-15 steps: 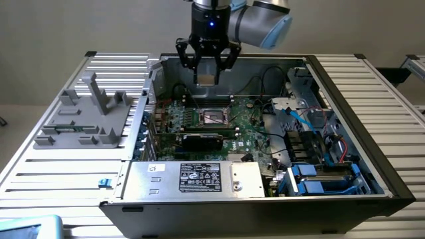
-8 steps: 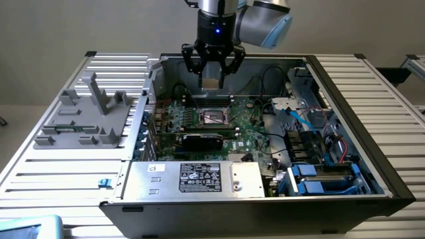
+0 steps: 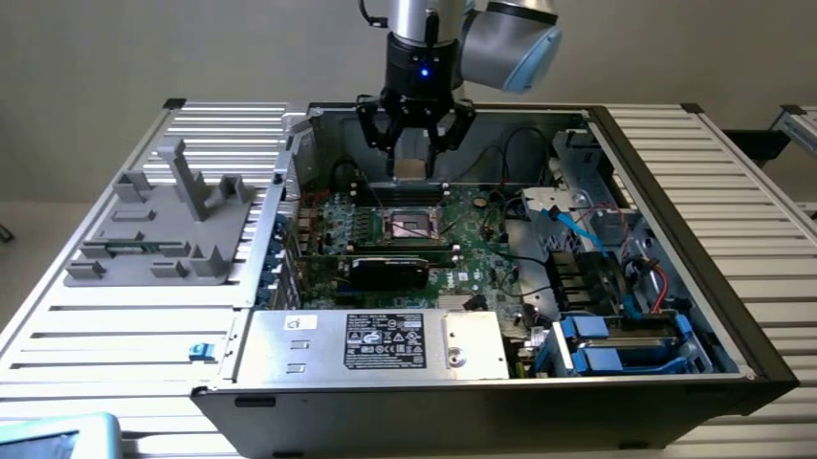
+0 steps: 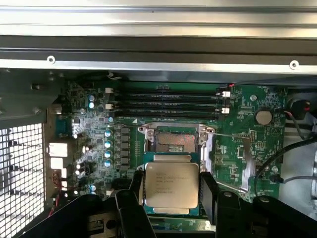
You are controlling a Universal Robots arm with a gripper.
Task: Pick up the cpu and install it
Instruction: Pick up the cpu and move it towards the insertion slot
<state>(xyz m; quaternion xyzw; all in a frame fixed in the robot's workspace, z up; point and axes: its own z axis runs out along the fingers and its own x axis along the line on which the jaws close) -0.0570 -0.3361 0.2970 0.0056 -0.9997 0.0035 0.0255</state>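
One to each side, presses the black jaws against opposite edges of the small flat square cpu [image 4: 171,184] with a shiny silver-beige metal top, clamped on it. Holds the cpu [image 3: 410,168] level, metal top and printed lettering facing the wrist camera.

Hangs from the silver robot arm with a pale blue joint cap [image 3: 428,38], over the far part of the open black computer case [image 3: 690,196]. Carries the cpu in the air above the green motherboard [image 3: 483,251], not yet seated. Places it just far of the dark square socket with a metal frame [image 3: 411,226] in the exterior view, apart from it. In the wrist view, shows the socket [image 4: 171,141] just beyond the cpu's edge, with long black memory slots [image 4: 168,101] farther on and a round silver coin cell [image 4: 263,117] off to one side on the motherboard [image 4: 233,148].

Inside the case, at the near wall: silver power supply box with a black label [image 3: 370,342]. At the near corner on the exterior view's right: blue drive brackets [image 3: 613,349].

Outside the case, on the exterior view's left: grey plastic fixture with upright posts [image 3: 172,215], resting on the ribbed aluminium counter [image 3: 115,335], well apart from the cpu.
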